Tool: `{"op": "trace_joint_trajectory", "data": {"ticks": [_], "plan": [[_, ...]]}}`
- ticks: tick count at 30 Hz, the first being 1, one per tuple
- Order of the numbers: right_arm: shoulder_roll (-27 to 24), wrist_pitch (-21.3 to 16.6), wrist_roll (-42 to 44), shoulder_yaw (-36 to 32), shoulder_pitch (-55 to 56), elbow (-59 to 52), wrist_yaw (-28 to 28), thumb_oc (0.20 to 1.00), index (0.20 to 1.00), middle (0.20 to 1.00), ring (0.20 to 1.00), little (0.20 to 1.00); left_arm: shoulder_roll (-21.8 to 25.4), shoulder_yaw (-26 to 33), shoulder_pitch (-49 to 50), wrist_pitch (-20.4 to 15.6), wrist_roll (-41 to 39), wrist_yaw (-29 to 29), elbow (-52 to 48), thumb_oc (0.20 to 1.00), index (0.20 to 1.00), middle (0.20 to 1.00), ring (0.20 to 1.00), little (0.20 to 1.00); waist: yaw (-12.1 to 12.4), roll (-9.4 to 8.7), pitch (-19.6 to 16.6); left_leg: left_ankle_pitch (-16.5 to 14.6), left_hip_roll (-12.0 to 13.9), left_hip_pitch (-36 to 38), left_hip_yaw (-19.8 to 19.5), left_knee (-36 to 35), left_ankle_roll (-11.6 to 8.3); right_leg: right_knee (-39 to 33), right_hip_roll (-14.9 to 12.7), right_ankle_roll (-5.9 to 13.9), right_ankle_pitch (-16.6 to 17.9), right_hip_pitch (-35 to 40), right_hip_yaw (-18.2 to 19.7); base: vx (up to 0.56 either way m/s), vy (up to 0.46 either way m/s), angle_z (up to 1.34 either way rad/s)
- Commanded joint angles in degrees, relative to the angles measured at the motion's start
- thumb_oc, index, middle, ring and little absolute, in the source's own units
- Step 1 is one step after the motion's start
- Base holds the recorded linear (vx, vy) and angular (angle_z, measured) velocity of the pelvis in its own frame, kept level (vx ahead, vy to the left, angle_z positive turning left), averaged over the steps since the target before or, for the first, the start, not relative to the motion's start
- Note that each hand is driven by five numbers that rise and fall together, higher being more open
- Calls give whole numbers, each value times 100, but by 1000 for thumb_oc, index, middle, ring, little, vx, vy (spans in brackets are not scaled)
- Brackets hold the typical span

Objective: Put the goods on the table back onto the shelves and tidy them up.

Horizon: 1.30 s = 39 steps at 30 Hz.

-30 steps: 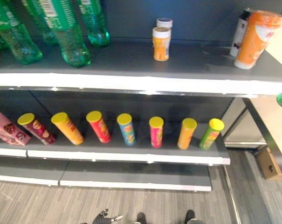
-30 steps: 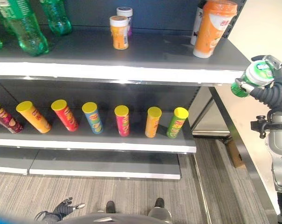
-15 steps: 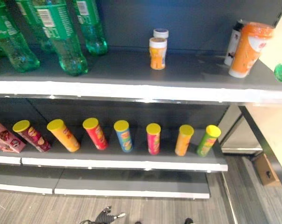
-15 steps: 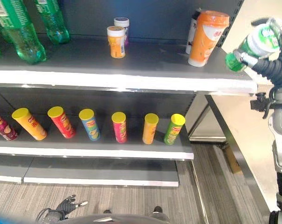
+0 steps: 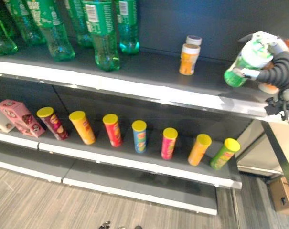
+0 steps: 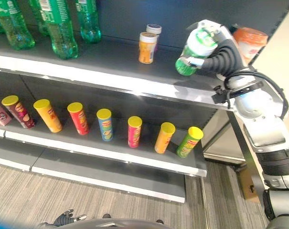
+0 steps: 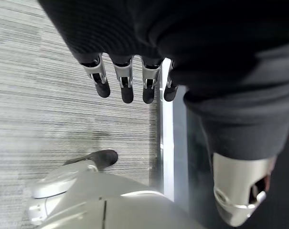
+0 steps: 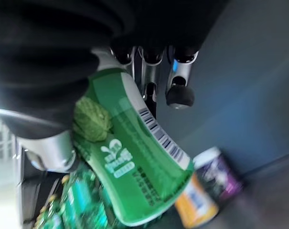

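One green bottle (image 6: 194, 52) gripped in my right hand (image 6: 219, 53) over the top shelf (image 6: 111, 78) — seven tubes (image 6: 134, 132) below; left hand (image 7: 130, 83) open.

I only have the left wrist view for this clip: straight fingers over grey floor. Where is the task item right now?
Observer: The right hand is shut on a green bottle, held tilted above the right part of the top shelf.
Operator: What stands near it on that shelf?
Observer: Two small jars stand beside it toward the middle, and an orange container shows behind the hand.
Operator: And the left hand?
Observer: The left hand hangs low over the floor, fingers relaxed, holding nothing.
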Motion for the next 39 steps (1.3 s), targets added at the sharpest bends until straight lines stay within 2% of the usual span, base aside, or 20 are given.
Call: {"op": "trace_joint_trajectory", "data": {"ticks": [1, 5, 11, 21, 39], "plan": [[-50, 74, 258, 346, -947, 562, -77, 200, 200, 200, 200, 200, 206, -42, -277, -36, -196, 150, 160, 1000, 1000, 1000, 1000, 1000, 218, 27, 85, -440, 408, 158, 242, 131, -449, 274, -304, 181, -415, 111, -169, 7, -33, 21], [-5, 221, 74, 814, -1350, 848, -57, 200, 200, 200, 200, 200, 199, -10, -243, 14, -256, 199, 272, 1000, 1000, 1000, 1000, 1000, 339, 65, 92, -380, 403, 80, 147, 127, -479, 279, -310, 163, -426, 141, -317, 6, -25, 22], [15, 264, 97, 1139, -1637, 1249, -100, 200, 200, 200, 200, 200, 189, -13, -226, 6, -335, 227, 296, 1000, 1000, 1000, 1000, 1000, 407, 112, 93, -335, 407, 20, 49, 117, -502, 283, -313, 155, -437, 186, -486, 7, -16, 16], [12, 195, 161, 841, -1137, 664, 40, 200, 200, 200, 200, 200, 76, 22, -201, 21, -320, 236, 368, 1000, 1000, 1000, 1000, 1000, 403, 158, 95, -325, 411, -3, -34, 116, -517, 320, -307, 155, -477, 233, -635, 18, -6, 9], [-141, 79, 295, 711, -726, 49, 323, 200, 200, 200, 200, 200, 78, 101, -343, 5, -158, 260, 632, 1000, 1000, 1000, 1000, 1000, 177, 110, 83, -421, 430, 124, 148, 97, -476, 362, -348, 176, -464, 153, -469, 6, 4, -3]]}}
